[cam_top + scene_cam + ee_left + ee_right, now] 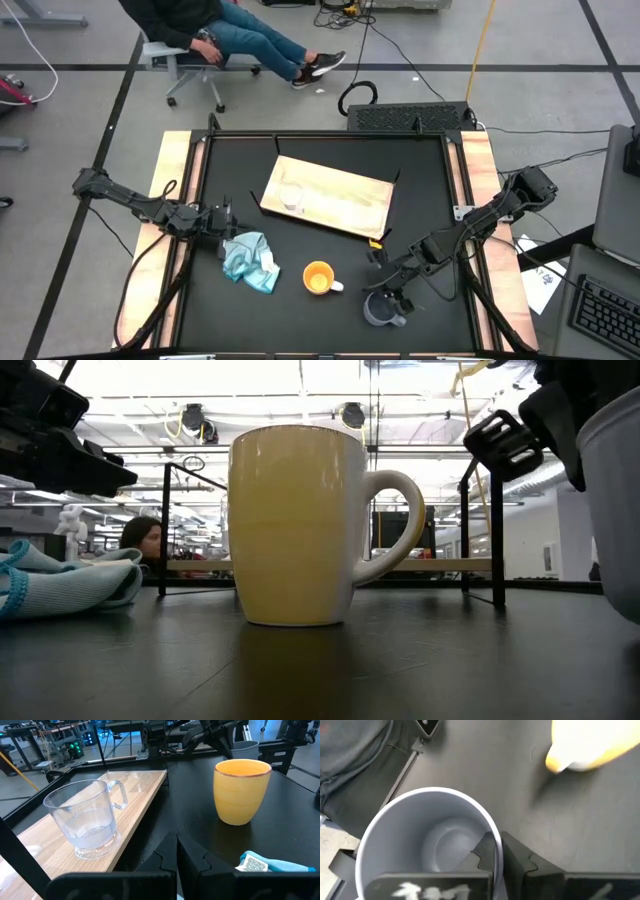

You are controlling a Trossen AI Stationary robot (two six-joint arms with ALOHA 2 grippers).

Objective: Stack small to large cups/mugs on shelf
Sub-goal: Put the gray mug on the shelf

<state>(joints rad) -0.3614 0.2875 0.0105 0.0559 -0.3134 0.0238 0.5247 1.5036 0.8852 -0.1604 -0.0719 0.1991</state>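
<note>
The clear glass cup (291, 195) (87, 817) stands upright on the left end of the wooden shelf (340, 203) (140, 795). Near the table's front stands the orange mug (318, 278) (300, 525) (241, 790), white handle to the right. Right of it is the grey-blue mug (381, 310) (427, 840) (615, 500), and my right gripper (386, 293) (497, 852) is shut on its wall. My left gripper (222, 222) (176, 855) waits shut at the left, beside the light blue cloth (250, 258). My right gripper pinches the grey-blue mug's rim and wall (495, 837) on the mug's far side. One finger (482, 851) is inside the mug and the other (517, 857) outside. The fingers slant down from the table's far right. The mug is upright, mouth up, its base on the black table.
The light blue cloth (60, 585) (272, 864) lies crumpled left of the orange mug. A black frame rail (330, 135) borders the tabletop at the back. A person sits on a chair (190, 60) beyond the table's far edge. Bare board lies right of the glass cup.
</note>
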